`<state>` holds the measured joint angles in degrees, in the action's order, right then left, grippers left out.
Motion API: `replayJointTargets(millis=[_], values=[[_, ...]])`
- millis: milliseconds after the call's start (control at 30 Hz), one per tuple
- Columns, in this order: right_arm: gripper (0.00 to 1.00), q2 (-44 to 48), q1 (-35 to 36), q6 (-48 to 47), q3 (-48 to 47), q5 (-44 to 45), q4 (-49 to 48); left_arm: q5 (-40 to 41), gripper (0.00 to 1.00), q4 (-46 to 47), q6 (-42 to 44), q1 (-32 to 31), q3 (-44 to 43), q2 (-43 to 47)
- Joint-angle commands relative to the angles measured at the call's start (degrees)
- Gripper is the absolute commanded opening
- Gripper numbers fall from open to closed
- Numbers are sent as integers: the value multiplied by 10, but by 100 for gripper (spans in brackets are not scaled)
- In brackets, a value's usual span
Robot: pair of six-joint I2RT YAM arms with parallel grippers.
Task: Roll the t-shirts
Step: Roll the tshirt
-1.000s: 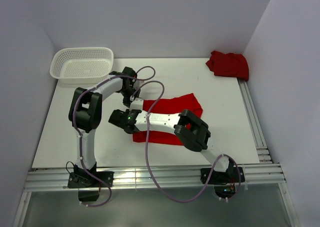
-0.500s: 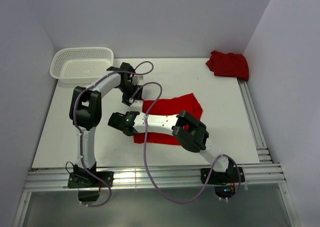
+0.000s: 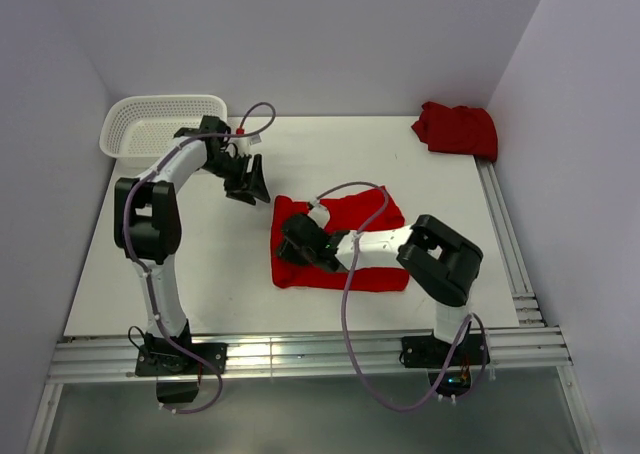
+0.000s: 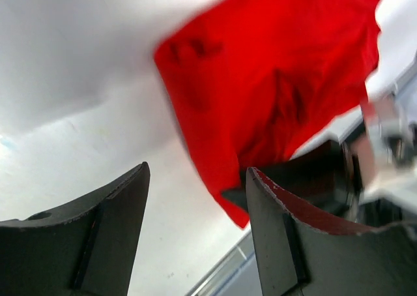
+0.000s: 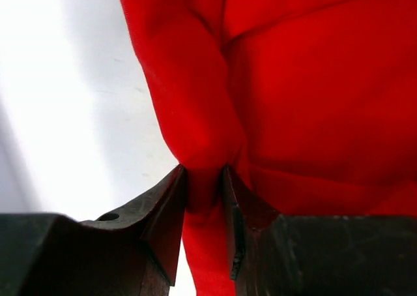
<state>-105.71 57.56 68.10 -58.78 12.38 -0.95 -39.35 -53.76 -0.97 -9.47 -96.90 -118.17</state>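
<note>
Red t-shirt [image 3: 380, 274] at the middle of the table [image 3: 180, 274], lying as a flattened, roughly rectangular slab with rumpled edges; no tight cylinder shows, so the roll is judged to be at its opening stage at most. Right gripper [image 3: 297, 246], reaching in from the near right, sits on the shirt's left margin; in the right wrist view its fingers [image 5: 171, 208] are clamped on a raised ridge of the red fabric, which bunches between them above the flat layers. Left gripper [image 3: 252, 182] hangs over bare table just beyond the shirt's far left corner, jaws spread and holding nothing; the left wrist view shows the garment lying past its parted tips, apart from them. Second red t-shirt [image 3: 457, 129], a crumpled heap in the far right corner, well apart from both arms, is not yet laid out or rolled. White mesh basket [image 3: 165, 100] stands at the far left corner with no shirt in it. Both garments therefore remain to be rolled.
</note>
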Motion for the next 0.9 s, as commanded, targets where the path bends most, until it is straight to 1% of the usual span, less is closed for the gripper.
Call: replayJointTargets(millis=[0,33,67,100,167,200,233,367,400,433,533,567,633,733,767,833,867], values=[[34,14,-21,53,61,-108,-209,-63,65,27,38,1,61,39],[34,12,-25,65,77,-120,-243,-63,65,36,38,1,74,41],[33,10,-34,78,109,-133,-313,-72,65,58,37,2,88,43],[33,3,-38,105,123,-142,-346,-76,65,71,36,2,112,43],[32,-5,-43,127,153,-161,-417,-92,64,101,31,2,132,40],[32,-13,-45,145,161,-163,-434,-96,64,110,28,2,147,38],[32,-17,-46,153,169,-166,-453,-97,64,120,24,2,155,37],[31,-45,-47,198,214,-180,-590,-95,63,160,14,1,181,28],[31,-59,-49,212,215,-185,-606,-99,63,176,14,1,189,26],[31,-66,-49,217,217,-190,-618,-102,63,184,-9,1,193,23],[30,-89,-49,238,220,-199,-659,-107,63,206,-19,-4,200,17],[30,-93,-48,244,228,-199,-679,-106,61,209,-23,-6,201,12],[30,-98,-50,251,237,-195,-687,-95,58,210,-27,-14,198,6],[30,-86,-51,244,241,-186,-659,-79,50,208,-39,-21,188,-7],[30,-79,-51,239,240,-184,-631,-72,44,205,-41,-24,184,-8],[31,-57,-51,219,233,-172,-592,-41,38,199,-53,-32,171,-10],[31,-47,-51,204,230,-167,-541,-27,32,192,-58,-35,168,-8]])
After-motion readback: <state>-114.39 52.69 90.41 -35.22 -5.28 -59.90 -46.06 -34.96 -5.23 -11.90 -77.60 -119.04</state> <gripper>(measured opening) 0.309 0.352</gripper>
